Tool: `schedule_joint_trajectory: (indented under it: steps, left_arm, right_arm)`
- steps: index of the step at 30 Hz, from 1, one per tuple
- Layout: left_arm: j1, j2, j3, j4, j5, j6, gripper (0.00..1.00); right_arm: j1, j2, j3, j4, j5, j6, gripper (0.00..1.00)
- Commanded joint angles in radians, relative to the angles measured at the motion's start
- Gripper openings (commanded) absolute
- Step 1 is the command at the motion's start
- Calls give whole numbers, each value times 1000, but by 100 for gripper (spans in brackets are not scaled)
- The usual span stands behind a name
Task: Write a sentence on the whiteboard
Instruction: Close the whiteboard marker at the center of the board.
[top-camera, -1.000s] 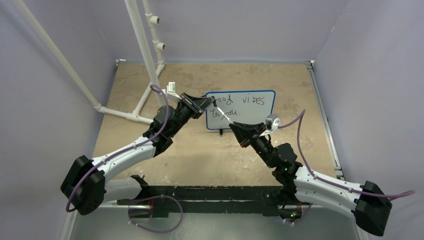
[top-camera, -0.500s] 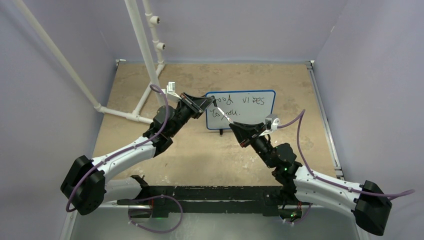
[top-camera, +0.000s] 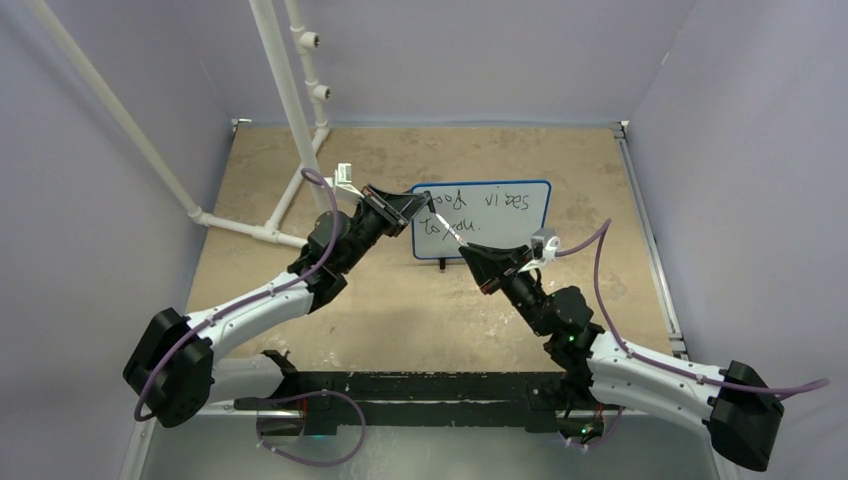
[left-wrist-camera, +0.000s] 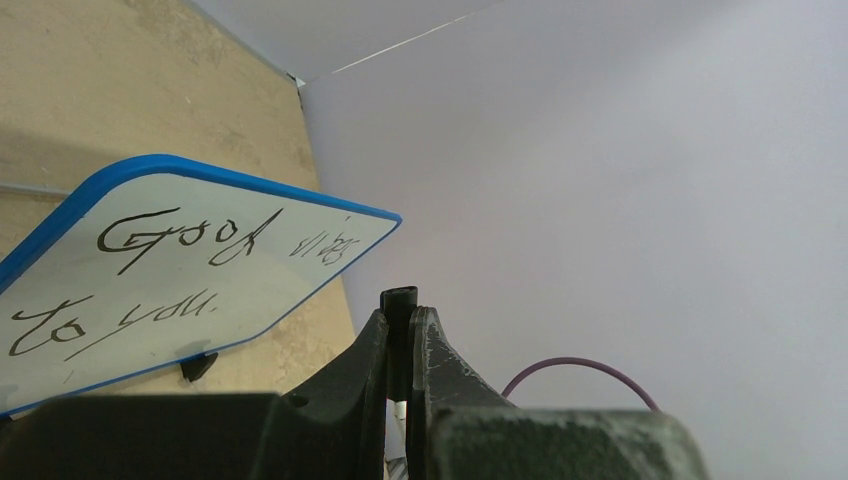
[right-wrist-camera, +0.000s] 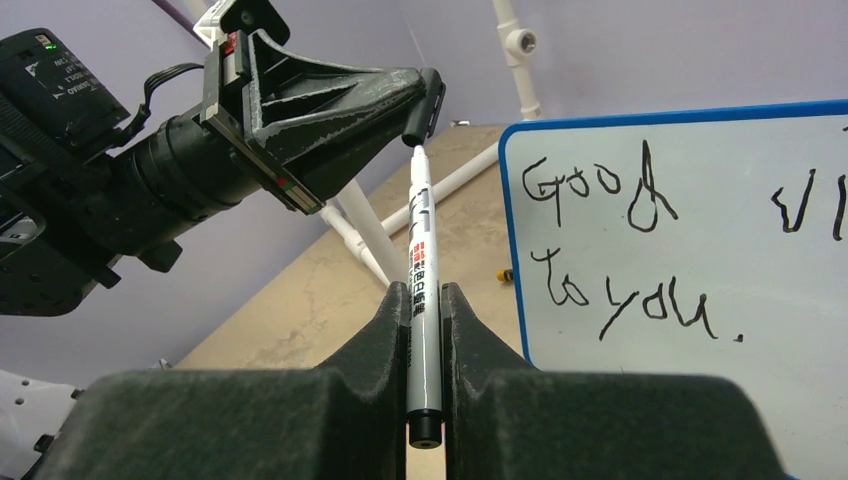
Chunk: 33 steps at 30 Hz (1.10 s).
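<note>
The whiteboard (top-camera: 505, 235) stands mid-table on small black feet, blue-rimmed; it also shows in the left wrist view (left-wrist-camera: 260, 285) and the right wrist view (right-wrist-camera: 800, 290). The sentence (right-wrist-camera: 640, 250) reads "Good vibes to you." in two black lines. My right gripper (right-wrist-camera: 425, 300) is shut on a white marker (right-wrist-camera: 422, 270) pointing up and away. My left gripper (left-wrist-camera: 402, 305) is shut on the black marker cap (left-wrist-camera: 400, 300), which sits on the marker's tip (right-wrist-camera: 420, 115). The two grippers meet in front of the board's left edge (top-camera: 432, 218).
A white PVC pipe frame (top-camera: 285, 110) stands at the back left, its foot on the table near the left arm. Purple walls close the table on three sides. A small yellow-and-black object (right-wrist-camera: 505, 274) lies by the board's left edge.
Almost nothing: the left arm has shifted very slightly, and the cap stays at the marker tip.
</note>
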Motion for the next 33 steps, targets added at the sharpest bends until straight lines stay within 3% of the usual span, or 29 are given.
schedule_joint_trajectory:
  steps: [1, 13, 20, 33]
  left_arm:
    - [-13, 7, -2, 57, 21, -20, 0]
    - [-30, 20, -13, 89, 20, -29, 0]
    - [-50, 27, -31, 134, -6, -36, 0]
    - [-79, 15, -14, 84, -53, 65, 0]
  right_arm:
    - [4, 3, 29, 42, 42, -18, 0]
    - [4, 50, 53, 66, 87, -21, 0]
    - [4, 102, 71, 178, 113, -37, 0]
    - [4, 143, 116, 230, 115, -26, 0]
